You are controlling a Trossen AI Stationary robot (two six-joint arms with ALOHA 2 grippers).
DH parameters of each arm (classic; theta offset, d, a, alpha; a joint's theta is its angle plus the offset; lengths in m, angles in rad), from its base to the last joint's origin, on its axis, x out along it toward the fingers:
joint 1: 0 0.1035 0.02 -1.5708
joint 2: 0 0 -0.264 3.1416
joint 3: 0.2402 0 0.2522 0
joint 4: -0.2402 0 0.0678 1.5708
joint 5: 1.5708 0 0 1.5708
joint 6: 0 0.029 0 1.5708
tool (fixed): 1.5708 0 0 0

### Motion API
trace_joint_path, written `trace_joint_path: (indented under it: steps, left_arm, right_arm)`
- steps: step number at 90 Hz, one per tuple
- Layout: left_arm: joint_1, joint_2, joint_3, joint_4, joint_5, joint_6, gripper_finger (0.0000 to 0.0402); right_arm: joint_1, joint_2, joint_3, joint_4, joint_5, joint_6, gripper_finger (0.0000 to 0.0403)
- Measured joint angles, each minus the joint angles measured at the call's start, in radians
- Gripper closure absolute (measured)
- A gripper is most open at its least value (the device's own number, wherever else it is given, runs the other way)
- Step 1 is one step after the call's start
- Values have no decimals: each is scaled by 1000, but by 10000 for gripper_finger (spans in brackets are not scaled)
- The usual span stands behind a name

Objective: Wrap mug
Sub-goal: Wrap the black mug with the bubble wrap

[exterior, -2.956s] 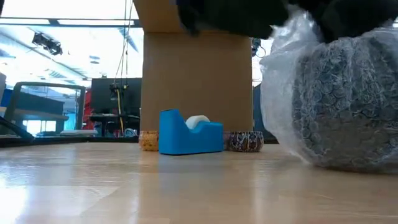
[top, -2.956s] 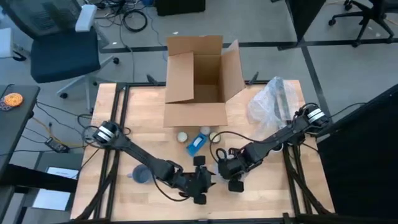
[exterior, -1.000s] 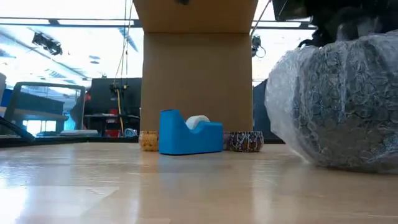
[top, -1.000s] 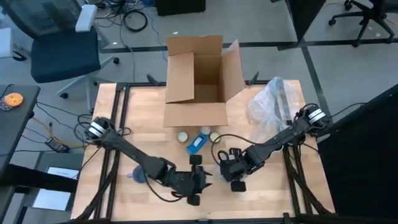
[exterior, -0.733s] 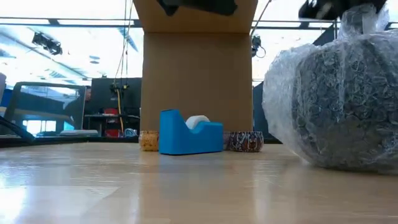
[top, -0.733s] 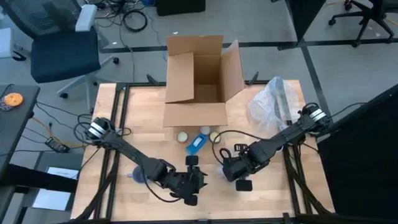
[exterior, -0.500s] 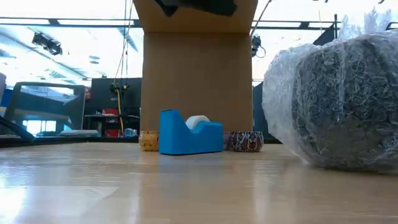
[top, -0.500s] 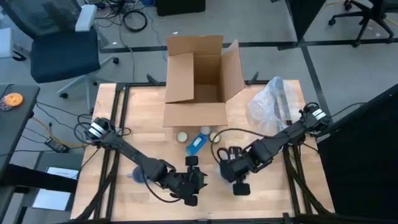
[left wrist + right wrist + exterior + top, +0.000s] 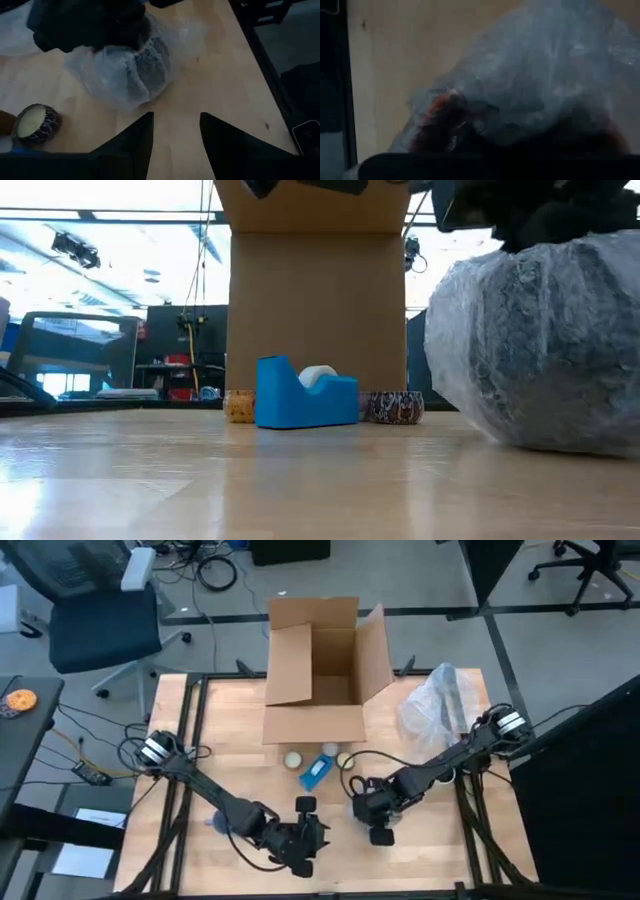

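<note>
Your mug (image 9: 131, 70), bundled in bubble wrap (image 9: 540, 340), sits on the table (image 9: 420, 850) toward the front, right of centre. Right end effector (image 9: 372, 806) is down on top of the bundle; can't tell whether its fingers are parted or pinching the wrap, since the right wrist view is filled with plastic. Left end effector (image 9: 175, 137) is off the bundle, near the front edge left of it, fingers (image 9: 135, 142) spread apart and holding nothing. Behind the bundle: blue tape dispenser (image 9: 300, 393), three candle tins (image 9: 395, 407), then the open cardboard box (image 9: 320, 675). Loose bubble wrap pile (image 9: 435, 705) sits at the table's back right.
</note>
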Motion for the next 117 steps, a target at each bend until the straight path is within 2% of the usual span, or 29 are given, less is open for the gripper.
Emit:
trace_joint_path:
  steps: [10, 28, 39, 60, 93, 105, 117]
  left_arm:
    - [2, 0, 0, -1, 0, 1, 255]
    - [2, 0, 0, -6, 0, -6, 255]
    - [2, 0, 0, -24, -1, -31, 255]
    - [0, 0, 0, -29, -1, -50, 255]
    - [1, 1, 0, -38, -9, -55, 255]
    - [2, 1, 0, -40, -9, -56, 255]
    - [2, 1, 0, -42, -10, -53, 255]
  right_arm:
    - [0, -5, 65, -93, 9, -1, 402]
    - [37, -22, 283, -318, 73, -10, 402]
    - [64, -22, 343, -294, 92, -28, 402]
    - [68, 6, 294, -251, 87, -39, 403]
    - [-21, 37, 54, -128, -11, -31, 403]
    - [-38, 51, 70, -158, -27, -35, 403]
    - [-22, 51, 170, -272, -6, -53, 403]
